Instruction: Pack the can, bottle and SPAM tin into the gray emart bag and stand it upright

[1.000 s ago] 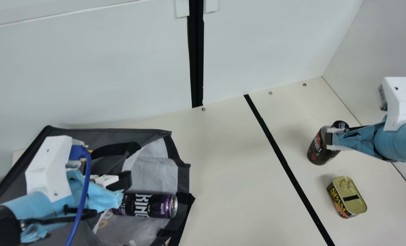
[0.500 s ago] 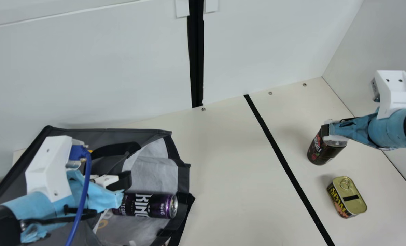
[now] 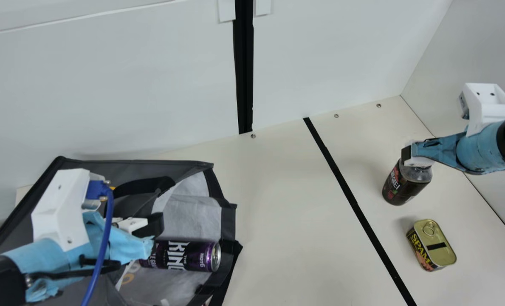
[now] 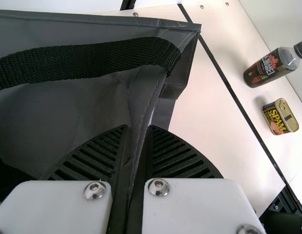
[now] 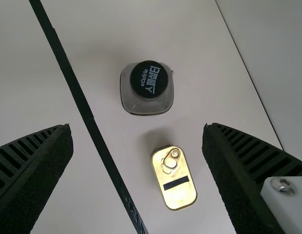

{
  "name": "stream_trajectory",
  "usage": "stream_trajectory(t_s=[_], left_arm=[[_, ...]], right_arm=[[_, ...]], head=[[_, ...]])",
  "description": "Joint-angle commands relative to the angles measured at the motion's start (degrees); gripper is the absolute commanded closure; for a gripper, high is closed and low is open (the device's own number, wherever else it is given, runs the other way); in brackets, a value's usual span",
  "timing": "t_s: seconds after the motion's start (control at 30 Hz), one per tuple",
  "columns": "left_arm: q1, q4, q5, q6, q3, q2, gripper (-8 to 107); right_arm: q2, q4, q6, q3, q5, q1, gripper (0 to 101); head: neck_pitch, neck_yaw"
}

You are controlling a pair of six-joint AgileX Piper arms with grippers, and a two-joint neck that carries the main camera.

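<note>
At eight o'clock my left gripper (image 3: 145,247) is pinching one gray cloth bag (image 3: 171,168), one printed purple can (image 3: 186,256) lying inside; my right gripper (image 3: 407,155) is gaping above one labelled brown bottle (image 3: 399,189) at three, one labelled gold tin (image 3: 441,253) sitting at four.

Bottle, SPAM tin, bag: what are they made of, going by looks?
Bottle: likely glossy plastic, see-through shoulder; glass not ruled out.
SPAM tin: metal, shiny gold lid with a pull ring.
Bag: matte gray fabric, perhaps coated, with stitched edges and soft folds.
</note>
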Motion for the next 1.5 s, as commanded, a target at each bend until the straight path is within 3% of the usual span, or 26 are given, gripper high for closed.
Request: stream_trajectory(t_s=[0.0, 0.63, 1.47], left_arm=[[0.00, 0.00, 0.00, 0.00, 0.00, 0.00, 107], [0.00, 0.00, 0.00, 0.00, 0.00, 0.00, 107], [0.00, 0.00, 0.00, 0.00, 0.00, 0.00, 107]], right_arm=[[1.04, 0.01, -0.12, -0.18, -0.35, -0.15, 6], [10.70, -0.67, 0.73, -4.46, -1.88, 0.56, 6], [19.43, -0.49, 1.97, -9.48, 0.37, -0.16, 6]], head=[[-1.30, -0.05], [-1.30, -0.05], [-1.30, -0.05]])
